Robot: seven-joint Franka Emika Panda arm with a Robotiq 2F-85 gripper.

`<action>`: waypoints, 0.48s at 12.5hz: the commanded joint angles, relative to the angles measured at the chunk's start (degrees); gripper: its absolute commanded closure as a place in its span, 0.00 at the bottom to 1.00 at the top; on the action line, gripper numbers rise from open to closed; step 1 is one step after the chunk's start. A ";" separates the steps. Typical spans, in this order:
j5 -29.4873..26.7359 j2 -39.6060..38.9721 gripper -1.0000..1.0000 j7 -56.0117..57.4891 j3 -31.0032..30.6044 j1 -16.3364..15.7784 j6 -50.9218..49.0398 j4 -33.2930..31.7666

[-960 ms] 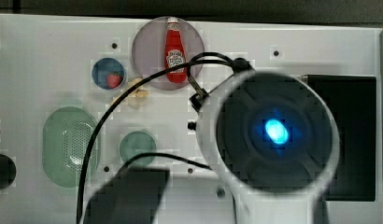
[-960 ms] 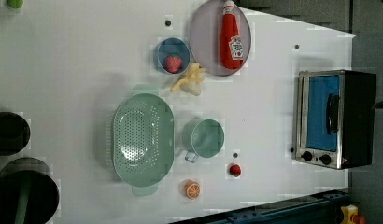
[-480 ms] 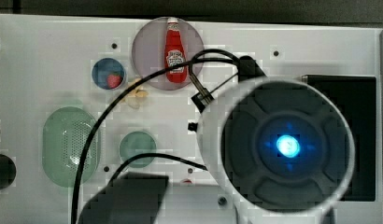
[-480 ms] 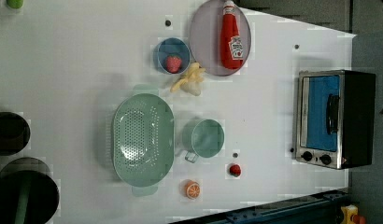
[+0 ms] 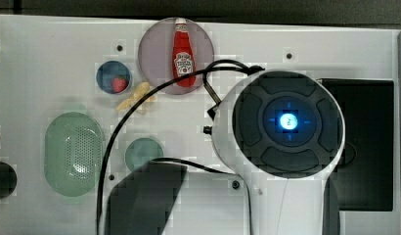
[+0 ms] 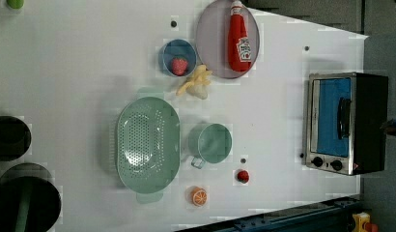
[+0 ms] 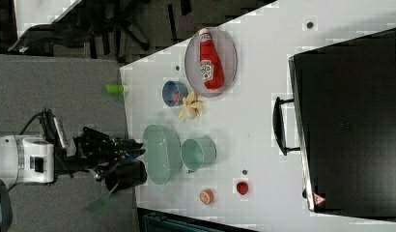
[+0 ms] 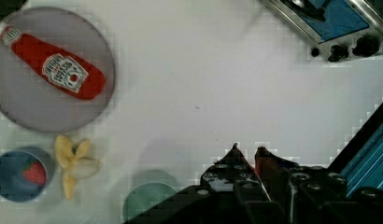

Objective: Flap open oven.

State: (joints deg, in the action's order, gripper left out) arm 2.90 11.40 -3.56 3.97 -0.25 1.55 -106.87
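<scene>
Oven (image 6: 346, 123) sits shut at the white table's (image 6: 65, 63) edge.

Oven (image 5: 369, 147) half hidden behind arm (image 5: 286, 147) in top view.

The white table (image 6: 90, 63) is evenly and brightly lit; soft shadows are cast beside the colander (image 6: 148, 145), and blocky compression blur is seen throughout.
</scene>
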 commanded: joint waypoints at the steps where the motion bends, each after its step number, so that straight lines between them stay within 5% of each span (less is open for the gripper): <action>1: -0.07 0.66 0.82 13.04 3.41 0.83 0.33 -2.57; 6: -0.04 0.47 0.82 42.19 11.01 2.75 7.55 -7.72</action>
State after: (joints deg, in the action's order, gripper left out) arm 2.82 11.30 26.19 12.11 0.01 7.70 -113.64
